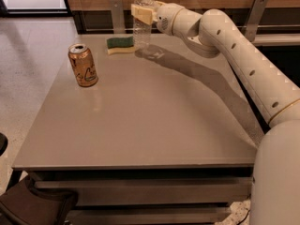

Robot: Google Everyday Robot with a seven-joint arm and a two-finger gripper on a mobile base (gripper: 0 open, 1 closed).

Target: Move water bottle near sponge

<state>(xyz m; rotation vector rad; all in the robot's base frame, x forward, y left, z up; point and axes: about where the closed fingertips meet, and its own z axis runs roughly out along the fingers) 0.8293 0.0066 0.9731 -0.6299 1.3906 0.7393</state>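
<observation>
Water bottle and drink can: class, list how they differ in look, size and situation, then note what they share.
1. The water bottle is clear ribbed plastic. The drink can is opaque orange-gold.
2. The water bottle is taller than the drink can.
3. The gripper clasps the water bottle at the far side of the table, beside the sponge. The drink can stands free near the left edge.
Both stand upright.
</observation>
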